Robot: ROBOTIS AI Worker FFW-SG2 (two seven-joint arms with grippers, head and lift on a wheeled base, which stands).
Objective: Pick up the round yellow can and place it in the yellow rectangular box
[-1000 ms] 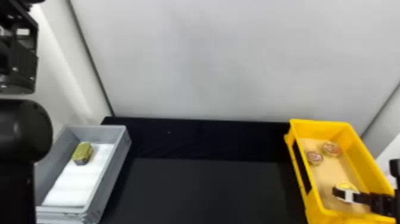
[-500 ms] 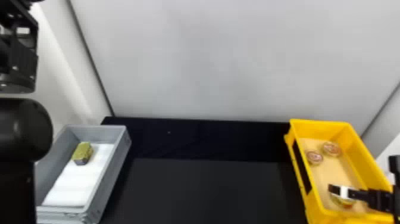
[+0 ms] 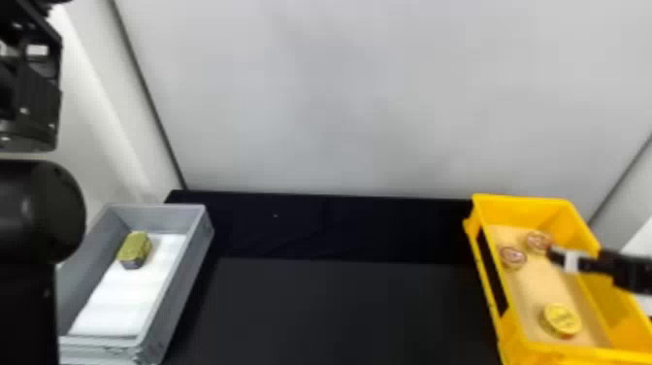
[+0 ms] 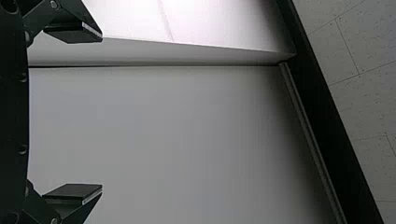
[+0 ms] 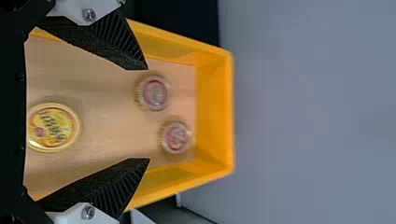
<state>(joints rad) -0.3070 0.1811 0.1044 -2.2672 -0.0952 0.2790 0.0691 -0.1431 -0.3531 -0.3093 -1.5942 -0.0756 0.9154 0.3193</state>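
The round yellow can (image 3: 562,319) lies on the beige floor of the yellow rectangular box (image 3: 601,310), at its near end. Farther back in the same box, there are two small round tins; my right gripper (image 3: 559,256) hangs in the air above the box. In the right wrist view the right gripper (image 5: 148,114) is open with nothing held, and the yellow can (image 5: 53,127) lies back near the gripper's base, touched by neither finger. My left arm (image 3: 29,97) is parked at the far left; in the left wrist view the left gripper (image 4: 101,112) stands open and holds nothing.
On the left a grey box (image 3: 194,272) holds a yellow-green block-shaped tin (image 3: 135,248) on white lining. A black table (image 3: 349,310) lies between both boxes, and a pale wall (image 3: 368,97) rises behind them.
The right gripper has risen up off the yellow can, above the box. The can, partly covered before, is now uncovered on the box floor. The left arm kept still.
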